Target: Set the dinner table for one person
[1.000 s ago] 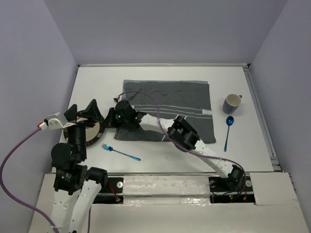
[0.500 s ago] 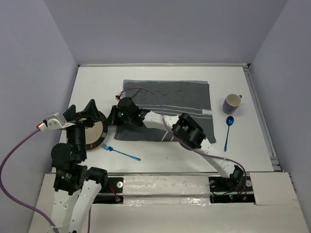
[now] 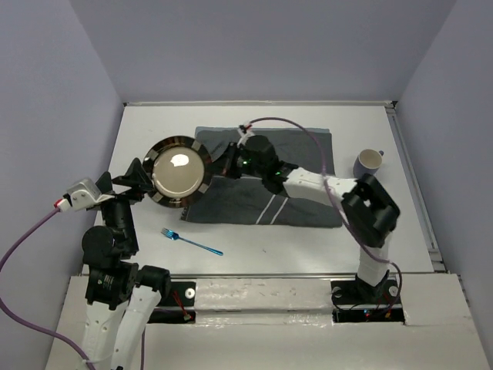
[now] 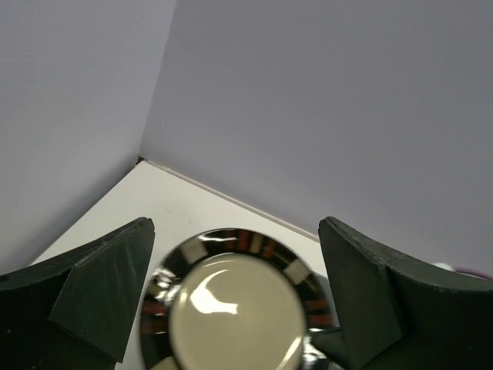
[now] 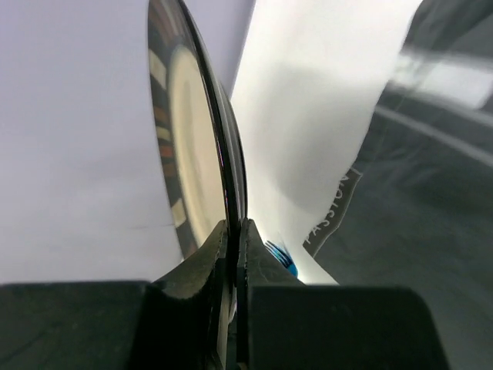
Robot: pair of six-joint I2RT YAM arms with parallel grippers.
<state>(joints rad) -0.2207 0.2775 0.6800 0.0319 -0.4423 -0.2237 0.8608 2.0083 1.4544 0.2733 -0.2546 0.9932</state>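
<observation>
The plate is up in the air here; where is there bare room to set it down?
Bare table runs along the back wall beyond the cloth, and near, right of the fork. The cloth's near half is free. Crowded: the left edge, by the plate and left gripper, and around the mug.

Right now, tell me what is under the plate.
The plate, pinched at its rim by the right hand, hangs over the dinner table and the left edge of the grey cloth; the patch beneath is covered.
</observation>
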